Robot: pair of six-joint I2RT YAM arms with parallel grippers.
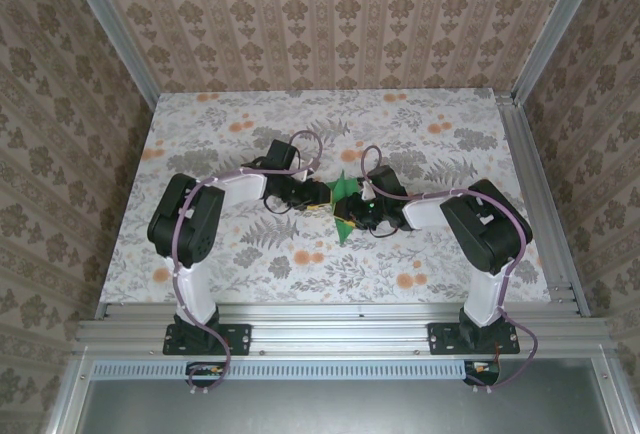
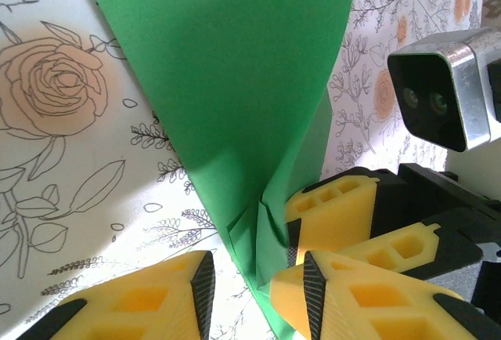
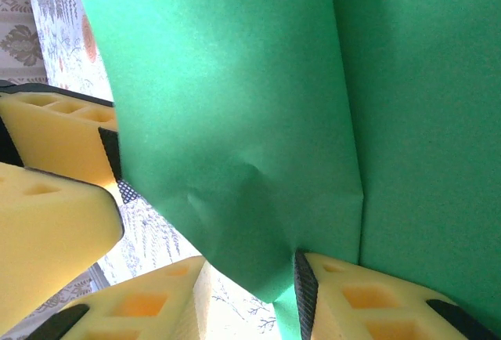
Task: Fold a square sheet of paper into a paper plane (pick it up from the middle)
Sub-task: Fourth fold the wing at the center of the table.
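green paper point(image 3: 235, 105) cropped at wrist-view edges, folds unclear overhead

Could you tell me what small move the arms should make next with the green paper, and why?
Probably ease the left gripper slightly further onto the green paper and close it there. It and the right gripper both stand open, close together, with the creased sheet in their gaps, so closing gently should hold the fold.
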